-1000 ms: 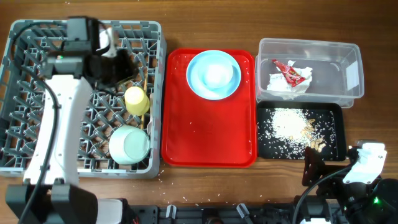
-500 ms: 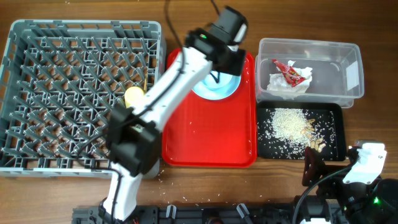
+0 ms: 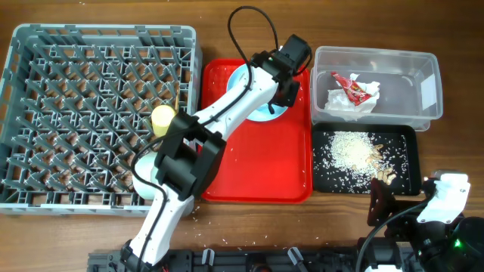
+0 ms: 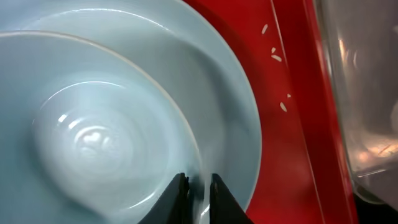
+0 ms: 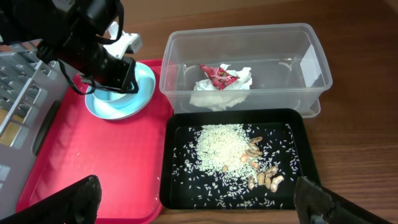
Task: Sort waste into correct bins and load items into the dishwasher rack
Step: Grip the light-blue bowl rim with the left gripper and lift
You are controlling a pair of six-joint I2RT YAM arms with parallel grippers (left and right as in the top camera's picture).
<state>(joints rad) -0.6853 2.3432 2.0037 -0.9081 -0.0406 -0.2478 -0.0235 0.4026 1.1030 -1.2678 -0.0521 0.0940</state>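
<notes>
Two dark fingertips of your left gripper [image 4: 199, 190] sit close together with only a narrow gap, and the thin rim of the pale blue round glazed bowl on the plate [image 4: 239, 124] runs straight into that gap. They look pinched on it, though you cannot tell how firmly. The plate lies at the 12 o'clock end of the flat red plastic serving tray [image 3: 257, 166], with the large grey plastic dishwasher rack [image 3: 76, 113] at 9 o'clock of the tray.

Treat the bowl as stiff, glossy and slick. It is probably ceramic or hard melamine, so heavier than it looks, apt to swing when hung from one edge, and likely to chip if it knocks the pegs. Your hold is at the 4 o'clock side of the rim in the wrist view. A deeper bite over the lip would probably resist slipping better than a tip pinch. The rim belongs to a second dish nested in the plate, so allow that the two may part.

Your right gripper [image 5: 196, 183] hangs at 5 o'clock of the table, jaws wide apart
</notes>
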